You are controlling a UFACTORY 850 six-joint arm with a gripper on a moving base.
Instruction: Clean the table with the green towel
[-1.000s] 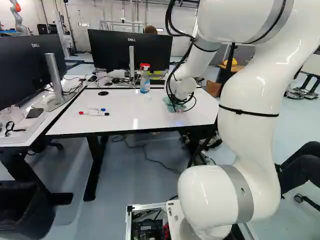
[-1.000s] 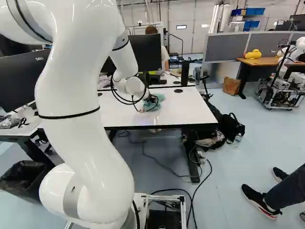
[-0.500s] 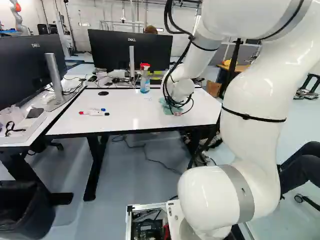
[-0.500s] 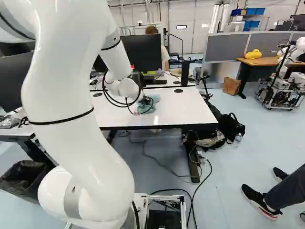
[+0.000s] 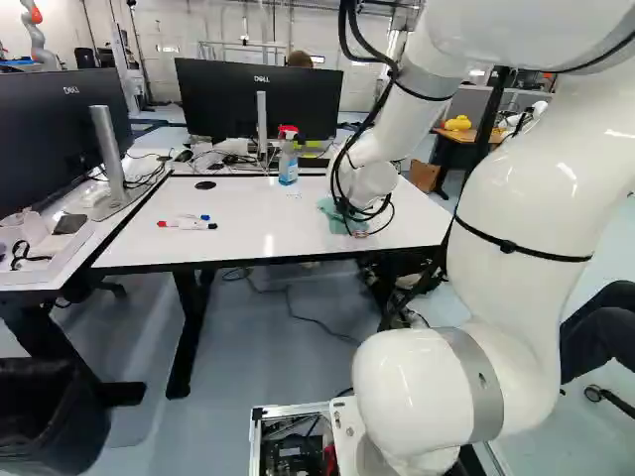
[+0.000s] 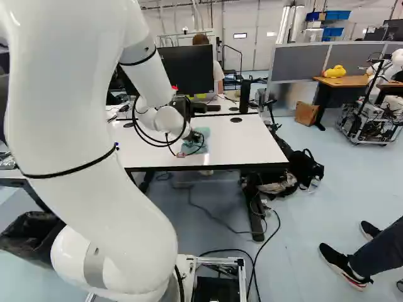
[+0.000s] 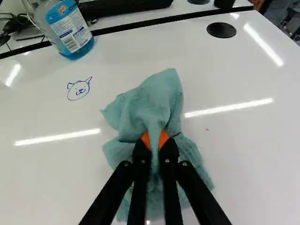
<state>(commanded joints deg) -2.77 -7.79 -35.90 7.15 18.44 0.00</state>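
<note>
Gripper pinches a fold of green towel, its fingers partly hiding the towel's six-o'clock end. Crumpled, the towel lies on the white table, long axis roughly from twelve, dead ahead, to six, tip just past twelve. Spray bottle, cut off in wrist view, stands at eleven.

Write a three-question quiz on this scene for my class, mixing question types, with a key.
1. True or false: the hand is gripping the green towel.
2. The blue drawing on the table shows: (a) a house; (b) a face with ears; (c) a star.
3. Fill in: the spray bottle holds liquid coloured ____.

Key: 1 true; 2 b; 3 blue.
</note>
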